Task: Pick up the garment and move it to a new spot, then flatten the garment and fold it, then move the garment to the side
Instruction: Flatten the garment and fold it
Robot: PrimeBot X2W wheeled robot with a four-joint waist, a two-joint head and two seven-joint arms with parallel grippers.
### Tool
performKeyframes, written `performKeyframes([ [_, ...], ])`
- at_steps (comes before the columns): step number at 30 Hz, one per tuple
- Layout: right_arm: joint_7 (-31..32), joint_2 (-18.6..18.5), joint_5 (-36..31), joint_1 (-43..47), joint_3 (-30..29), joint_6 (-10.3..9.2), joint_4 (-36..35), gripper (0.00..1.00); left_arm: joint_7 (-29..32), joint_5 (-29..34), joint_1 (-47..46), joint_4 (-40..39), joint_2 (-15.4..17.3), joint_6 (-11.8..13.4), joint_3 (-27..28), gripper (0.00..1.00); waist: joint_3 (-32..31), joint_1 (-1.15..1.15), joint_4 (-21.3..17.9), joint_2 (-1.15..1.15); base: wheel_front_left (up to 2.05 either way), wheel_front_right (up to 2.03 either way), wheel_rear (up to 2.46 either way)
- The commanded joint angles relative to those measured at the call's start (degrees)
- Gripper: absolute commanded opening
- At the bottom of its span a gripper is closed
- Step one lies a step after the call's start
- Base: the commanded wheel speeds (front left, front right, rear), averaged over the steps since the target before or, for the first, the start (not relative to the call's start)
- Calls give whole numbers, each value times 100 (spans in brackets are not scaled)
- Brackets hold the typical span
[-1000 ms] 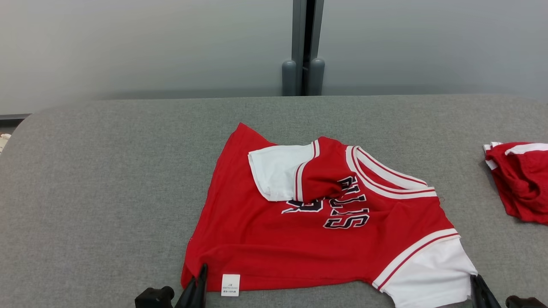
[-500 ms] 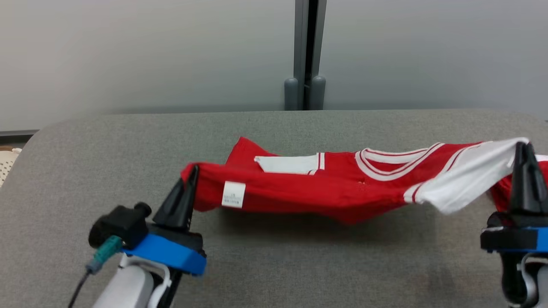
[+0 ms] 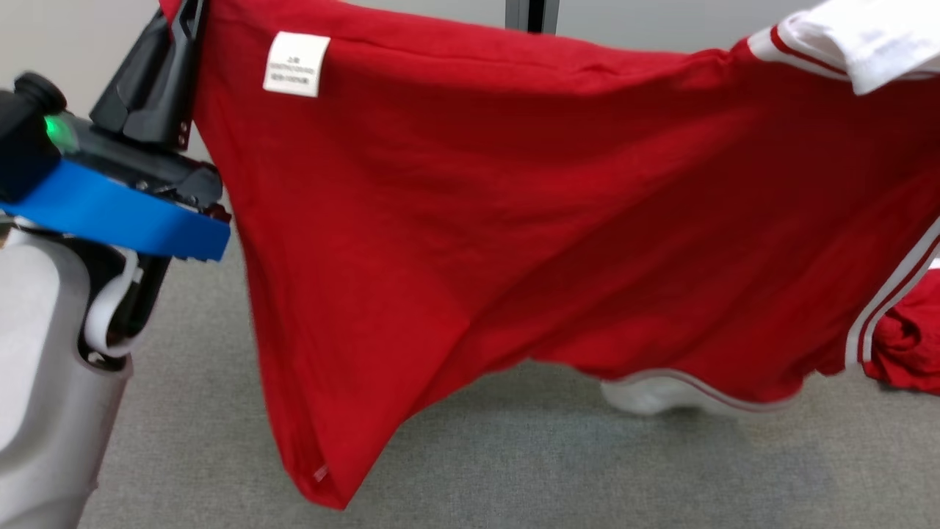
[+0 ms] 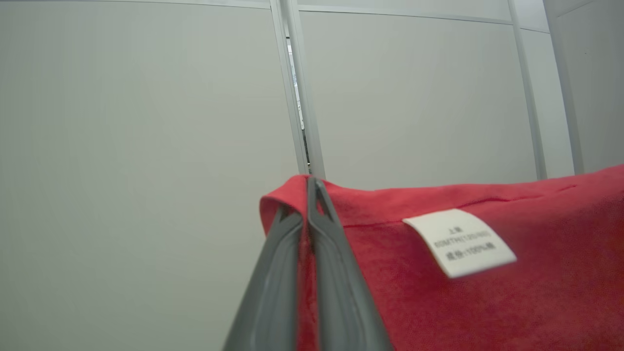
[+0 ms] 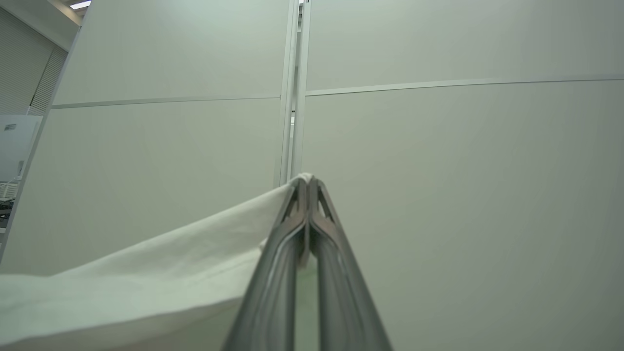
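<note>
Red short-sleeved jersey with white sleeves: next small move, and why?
Probably raise both arms a little higher before carrying it sideways. The left pincer is shut on the hem of the red short-sleeved jersey, the right pincer on a white sleeve, but the lower sleeve seems to touch the grey felt table.

The garment [image 3: 514, 220] is soft red knit cloth, matt, and its sleeve [image 3: 874, 37] at the upper right is white cloth with the same dull finish. The label [image 3: 296, 64] looks like smooth printed tape. The left gripper [image 3: 187, 11] is matt dark plastic above a blue plastic band [image 3: 110, 213] and a smooth, pale, faintly glossy forearm shell [image 3: 37, 382]. Across the bottom, the table [image 3: 551, 470] has a rough grey felt-like covering.
</note>
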Motion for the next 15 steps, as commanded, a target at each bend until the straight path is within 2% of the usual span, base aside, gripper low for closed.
performKeyframes([
  [1, 108, -60, 22, -214, 78, 0, 64, 0, 127, -15, -148, -5, 54, -8, -15, 0, 130, 0, 38, 0, 0, 0, 0],
  [7, 307, -108, -199, -1069, 378, 0, 669, 0, 241, 28, -768, 335, 10, 43, 28, 0, 815, 0, 45, 0, 0, 0, 0],
  [10, 157, -32, -452, -1638, 438, 0, 1185, 0, 21, 205, -1271, 732, -56, 73, 39, 0, 1202, 0, 18, 0, 0, 0, 0],
  [15, -303, 146, -928, -2740, 102, 0, 2024, 0, -581, 437, -2239, 1496, -228, 127, 142, 0, 1679, 0, -36, 0, 0, 0, 0],
])
